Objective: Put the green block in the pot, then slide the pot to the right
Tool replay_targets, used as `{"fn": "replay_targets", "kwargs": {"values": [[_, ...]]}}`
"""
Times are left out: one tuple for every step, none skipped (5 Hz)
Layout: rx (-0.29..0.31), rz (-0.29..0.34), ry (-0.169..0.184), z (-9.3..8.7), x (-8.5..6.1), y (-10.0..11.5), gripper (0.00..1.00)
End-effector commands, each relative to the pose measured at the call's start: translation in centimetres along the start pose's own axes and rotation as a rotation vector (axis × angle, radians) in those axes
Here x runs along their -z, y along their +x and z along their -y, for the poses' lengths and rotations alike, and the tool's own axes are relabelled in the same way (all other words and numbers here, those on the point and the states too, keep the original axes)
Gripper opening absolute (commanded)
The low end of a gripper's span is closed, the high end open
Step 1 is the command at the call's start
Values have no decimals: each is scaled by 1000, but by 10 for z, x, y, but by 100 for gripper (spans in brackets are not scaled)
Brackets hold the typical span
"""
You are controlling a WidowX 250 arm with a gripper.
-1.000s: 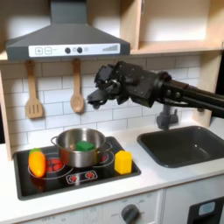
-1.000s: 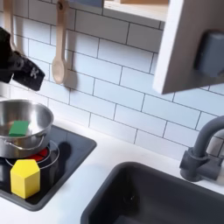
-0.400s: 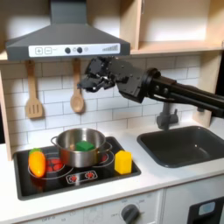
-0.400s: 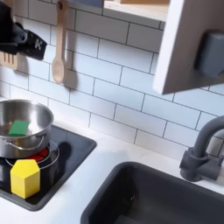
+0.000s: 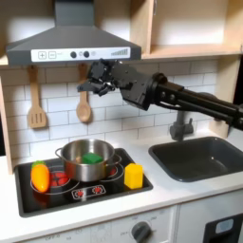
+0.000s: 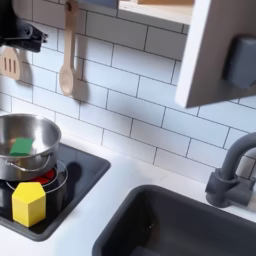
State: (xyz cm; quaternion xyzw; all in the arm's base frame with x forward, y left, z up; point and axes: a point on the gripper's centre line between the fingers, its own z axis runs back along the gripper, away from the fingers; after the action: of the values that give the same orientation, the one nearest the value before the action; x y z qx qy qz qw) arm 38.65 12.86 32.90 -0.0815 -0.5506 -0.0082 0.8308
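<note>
Your arm reaches in from the first exterior view's right, stretched nearly level across the tiled wall, with the gripper (image 5: 93,82) raised high just under the range hood (image 5: 71,43) and well above the stove (image 5: 81,185). The wrist angles down and toward the first exterior view's left, so the fingers hang in front of the wooden spoon (image 5: 84,104) on the wall. In the second exterior view you see just the black end of the gripper (image 6: 22,33) at the top left corner, beside the hanging spoon (image 6: 68,50). You cannot tell from either picture whether the jaws are apart or together; the dark fingers blur into the body.

The green block (image 5: 90,157) lies inside the pot (image 5: 85,161), on its bottom; in the second exterior view it sits toward the left of the pot's (image 6: 25,145) inside, as a flat green patch (image 6: 20,147). The pot stands on the stove's back burner, upright.

The yellow block (image 5: 134,176) stands on the stove just beside the pot, on the first exterior view's right, and the orange-yellow toy vegetable (image 5: 40,177) lies on the other side. The sink (image 5: 204,157) is well apart, at the first exterior view's right.
</note>
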Motion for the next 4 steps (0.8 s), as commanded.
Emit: {"fn": "replay_targets", "kwargs": {"values": [[5, 56, -26, 0, -2, 16, 0], [10, 85, -23, 0, -5, 27, 0], [21, 92, -36, 0, -8, 35, 0], [15, 116, -3, -11, -12, 41, 0]]}}
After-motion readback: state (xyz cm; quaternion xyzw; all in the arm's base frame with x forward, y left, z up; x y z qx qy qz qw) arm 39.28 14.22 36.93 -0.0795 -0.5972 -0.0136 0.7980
